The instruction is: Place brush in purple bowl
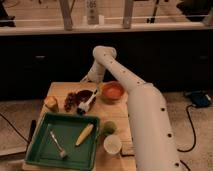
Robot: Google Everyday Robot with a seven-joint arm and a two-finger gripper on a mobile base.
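The purple bowl [83, 95] stands at the back of the wooden table, left of the orange bowl [112, 91]. The brush [86, 105] lies by the purple bowl's front rim. Its whitish head points toward the green tray, and its whitish handle points back and right. My gripper [88, 80] is at the end of the white arm, just behind and above the purple bowl, close to the handle end. I cannot tell whether it touches the brush.
A green tray [40, 150] at the front holds a grey fork-like utensil [58, 144] and a yellow corn cob [84, 134]. A dark red cluster [70, 101] and a yellowish item [51, 103] lie left of the bowl. A green fruit [109, 127] and a white cup [112, 144] stand right of the tray.
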